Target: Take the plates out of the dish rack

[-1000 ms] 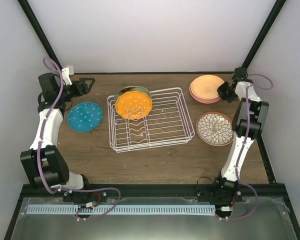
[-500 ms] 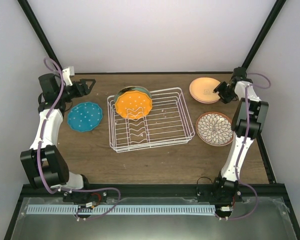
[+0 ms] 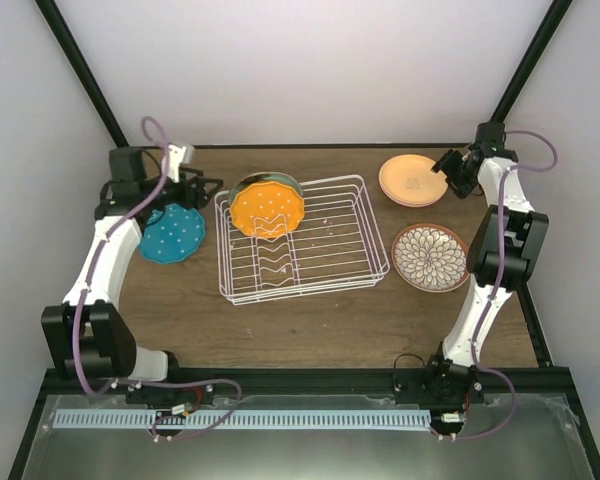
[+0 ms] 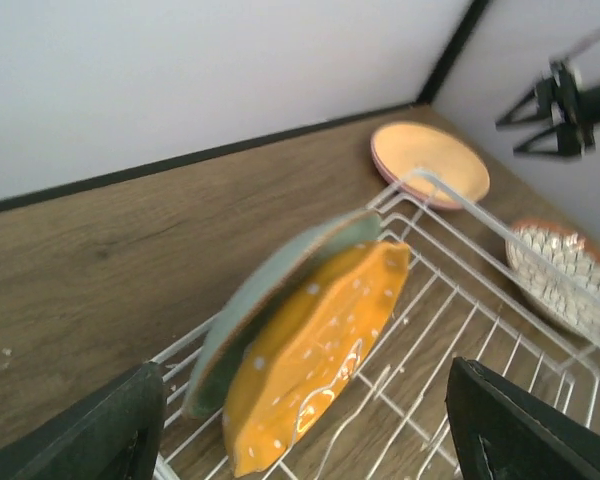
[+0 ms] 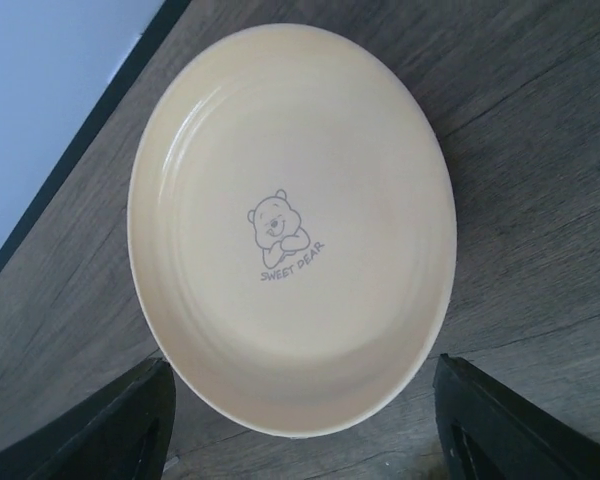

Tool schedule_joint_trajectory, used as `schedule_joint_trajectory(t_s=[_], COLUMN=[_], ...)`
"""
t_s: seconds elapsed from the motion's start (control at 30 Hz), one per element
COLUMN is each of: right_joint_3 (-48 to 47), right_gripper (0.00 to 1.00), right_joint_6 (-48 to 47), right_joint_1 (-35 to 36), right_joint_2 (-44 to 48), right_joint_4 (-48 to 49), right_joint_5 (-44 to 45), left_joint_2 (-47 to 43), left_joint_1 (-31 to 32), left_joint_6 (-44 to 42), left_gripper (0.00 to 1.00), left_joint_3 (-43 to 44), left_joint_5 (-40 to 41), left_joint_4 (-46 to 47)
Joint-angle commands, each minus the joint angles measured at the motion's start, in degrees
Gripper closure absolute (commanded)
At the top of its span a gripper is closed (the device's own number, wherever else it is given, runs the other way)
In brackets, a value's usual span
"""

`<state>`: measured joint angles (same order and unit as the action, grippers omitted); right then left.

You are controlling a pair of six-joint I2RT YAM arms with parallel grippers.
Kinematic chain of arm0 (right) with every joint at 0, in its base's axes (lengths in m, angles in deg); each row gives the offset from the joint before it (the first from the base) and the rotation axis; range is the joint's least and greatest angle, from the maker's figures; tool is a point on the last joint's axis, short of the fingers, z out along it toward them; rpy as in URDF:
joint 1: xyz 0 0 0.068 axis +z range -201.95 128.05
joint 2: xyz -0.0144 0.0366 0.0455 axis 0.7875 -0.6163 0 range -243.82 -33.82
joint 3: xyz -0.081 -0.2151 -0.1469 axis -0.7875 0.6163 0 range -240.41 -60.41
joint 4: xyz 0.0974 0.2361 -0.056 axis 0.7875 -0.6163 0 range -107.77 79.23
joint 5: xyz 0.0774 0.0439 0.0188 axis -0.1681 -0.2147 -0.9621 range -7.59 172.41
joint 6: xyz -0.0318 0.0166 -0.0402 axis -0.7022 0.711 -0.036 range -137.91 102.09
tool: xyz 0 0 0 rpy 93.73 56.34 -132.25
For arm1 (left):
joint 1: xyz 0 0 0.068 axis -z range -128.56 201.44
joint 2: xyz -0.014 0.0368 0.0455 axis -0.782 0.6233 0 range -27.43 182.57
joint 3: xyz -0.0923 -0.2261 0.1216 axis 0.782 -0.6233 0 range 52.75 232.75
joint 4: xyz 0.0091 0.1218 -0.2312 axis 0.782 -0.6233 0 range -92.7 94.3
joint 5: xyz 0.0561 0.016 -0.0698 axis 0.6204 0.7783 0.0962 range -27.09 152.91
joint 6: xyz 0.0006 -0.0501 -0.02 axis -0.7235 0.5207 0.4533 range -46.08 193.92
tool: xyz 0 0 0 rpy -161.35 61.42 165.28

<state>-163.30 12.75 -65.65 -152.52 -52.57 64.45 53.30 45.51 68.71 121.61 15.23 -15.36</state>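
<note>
Top view. Rack [image 3: 330, 262] sits mid-table [image 3: 310, 325]. Two plates stand tilted in the rack's upper-left corner: front plate [image 3: 267, 210] close against rear plate [image 3: 271, 179], which shows just above it in frame.

Left plate [image 3: 175, 238] lies flat on the table just left of the rack, apart from it.

Stack [image 3: 412, 180], one plate on another, lies at upper right, beyond the rack's upper-right corner.

Right plate [image 3: 430, 257] lies flat just right of the rack, below the stack in frame, near it but apart.

Left gripper [image 3: 210, 188] is between left plate and rack, by the plate's upper edge. Right gripper [image 3: 450, 171] is just right of the stack.
</note>
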Motion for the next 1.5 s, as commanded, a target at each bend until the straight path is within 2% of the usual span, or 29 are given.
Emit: schedule_joint_trajectory(t_s=[0.0, 0.07, 0.1, 0.33, 0.63, 0.9, 1.47], right_joint_3=[1.2, 2.8, 3.8, 11.1, 17.2, 18.5, 20.8], right_gripper=[0.24, 0.01, 0.0, 0.0, 0.0, 0.0, 0.0], right_joint_6=[-1.4, -2.9, -3.7, -6.6, -8.8, -8.1, -8.3], right_joint_1=[0.1, 0.1, 0.1, 0.1, 0.1, 0.1, 0.1], right_joint_2=[4.5, 6.1, 6.9, 13.4, 19.1, 20.9, 23.5], right_joint_4=[0.8, 2.5, 3.6, 8.7, 10.7, 11.3, 11.7], right_joint_5=[0.4, -0.8, -1.2, -0.4, 1.8, 1.6, 2.4], left_joint_2=[-4.7, -5.9, -6.2, -2.3, 0.9, 3.7, 9.7], left_joint_1=[7.1, 10.6, 11.9, 15.1, 15.7, 16.7, 17.9], left_joint_6=[-16.9, -20.9, -22.3, -23.6, -25.9, -27.0, -27.5], left_gripper=[0.22, 0.23, 0.23, 0.27, 0.33, 0.37, 0.38], left_joint_3=[-2.9, -6.0, -7.3, -10.5, -12.0, -12.6, -12.9], left_joint_5=[6.7, 11.2, 13.1, 19.1, 21.1, 22.1, 25.0], left_joint_4=[-2.0, 0.5, 2.1, 10.5, 15.7, 17.3, 21.9])
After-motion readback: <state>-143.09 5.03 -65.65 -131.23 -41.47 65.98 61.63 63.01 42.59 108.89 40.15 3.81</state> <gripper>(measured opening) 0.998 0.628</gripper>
